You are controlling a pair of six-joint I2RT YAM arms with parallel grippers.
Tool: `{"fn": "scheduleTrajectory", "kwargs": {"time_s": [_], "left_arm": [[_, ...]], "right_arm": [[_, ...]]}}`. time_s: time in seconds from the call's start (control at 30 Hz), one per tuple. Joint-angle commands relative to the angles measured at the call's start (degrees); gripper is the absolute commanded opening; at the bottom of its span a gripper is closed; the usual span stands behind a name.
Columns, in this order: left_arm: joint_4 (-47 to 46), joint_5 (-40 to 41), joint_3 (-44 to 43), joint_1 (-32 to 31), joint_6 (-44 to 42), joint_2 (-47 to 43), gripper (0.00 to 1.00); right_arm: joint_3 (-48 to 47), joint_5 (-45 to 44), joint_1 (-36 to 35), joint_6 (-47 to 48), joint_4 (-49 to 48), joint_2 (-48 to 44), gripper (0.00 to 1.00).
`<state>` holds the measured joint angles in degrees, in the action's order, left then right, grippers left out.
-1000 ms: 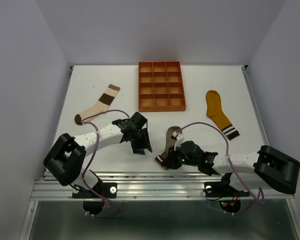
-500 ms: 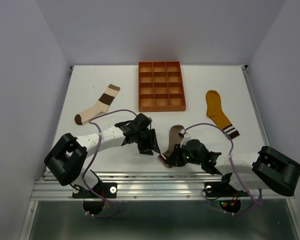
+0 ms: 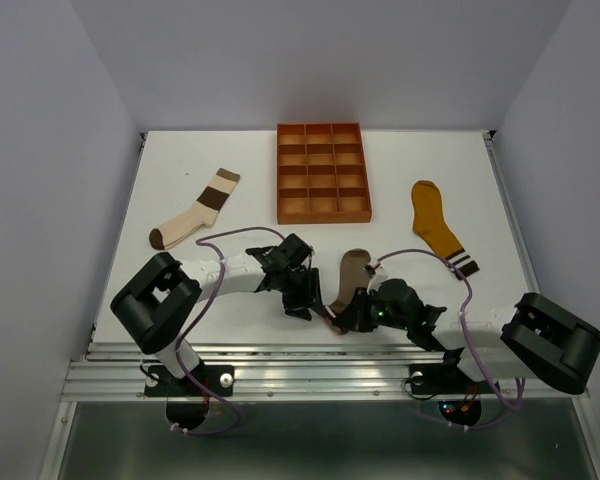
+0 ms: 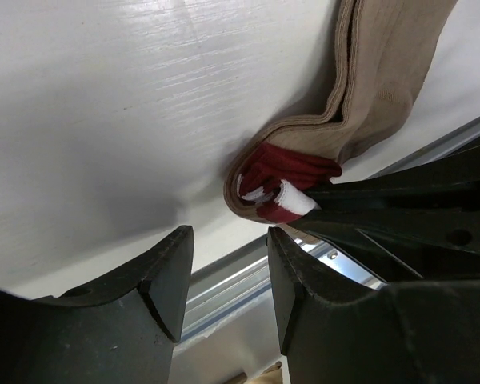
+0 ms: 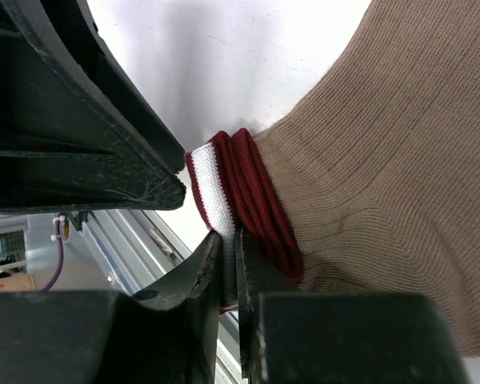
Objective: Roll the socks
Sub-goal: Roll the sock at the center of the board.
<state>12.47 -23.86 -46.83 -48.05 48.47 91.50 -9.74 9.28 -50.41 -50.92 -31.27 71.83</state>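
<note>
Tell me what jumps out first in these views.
The two grippers sit close together, front and centre. The right gripper pinches the maroon-and-white cuff of the taupe sock, while the left gripper hangs open beside it. Behind them sits the orange tray, with a colour-blocked sock on the left and a mustard sock on the right.

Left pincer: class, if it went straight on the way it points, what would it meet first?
Probably the folded maroon-and-white striped cuff of the soft taupe fabric sock, pinched by the right pincer; depth is unclear.
</note>
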Motion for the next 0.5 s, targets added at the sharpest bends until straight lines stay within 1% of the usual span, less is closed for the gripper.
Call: {"fn": "scheduleTrajectory", "kwargs": {"time_s": [0.0, 0.23, 0.47], "left_arm": [[-2.62, -1.28, -0.81, -0.46, -1.01, 0.60, 0.52], [-6.05, -2.42, -0.72, -0.46, -0.92, 2.97, 0.52], [-7.20, -3.30, -1.60, -0.46, -1.36, 5.44, 0.44]], "right_arm": [[0.60, 0.39, 0.75, 0.38, -0.29, 1.20, 0.01], [-0.46, 2.06, 1.28, 0.82, -0.37, 3.75, 0.01], [-0.72, 2.50, 1.81, 1.08, -0.37, 4.28, 0.01]]}}
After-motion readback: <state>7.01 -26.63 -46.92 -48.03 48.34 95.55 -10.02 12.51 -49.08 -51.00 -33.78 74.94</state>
